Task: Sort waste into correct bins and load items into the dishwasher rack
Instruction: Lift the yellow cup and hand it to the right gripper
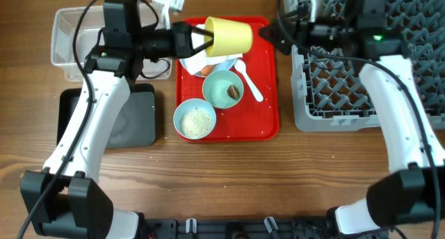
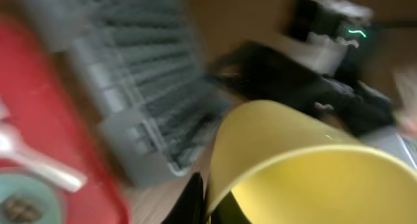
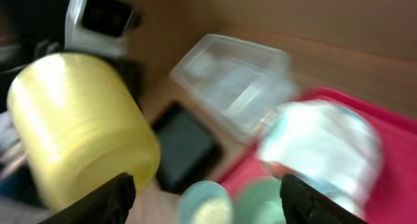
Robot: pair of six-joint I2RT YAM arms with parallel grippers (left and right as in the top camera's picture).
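Note:
My left gripper (image 1: 206,37) is shut on the rim of the yellow cup (image 1: 230,35) and holds it on its side above the back of the red tray (image 1: 268,121). The left wrist view shows one finger inside the cup (image 2: 306,165) and one outside. My right gripper (image 1: 270,35) is open and empty, just right of the cup; its wrist view is blurred, with the cup (image 3: 78,126) at the left. On the tray are the mint green bowl (image 1: 221,86) with a brown scrap (image 1: 233,92), the light blue bowl of rice (image 1: 195,120), the white spoon (image 1: 249,80), and a carrot (image 1: 206,71) on a partly hidden plate.
The grey dishwasher rack (image 1: 375,86) stands at the right, under the right arm. The clear tub (image 1: 73,37) is at the back left, and the black tray (image 1: 135,117) lies in front of it. Both also show in the right wrist view, tub (image 3: 234,81) and tray (image 3: 186,142).

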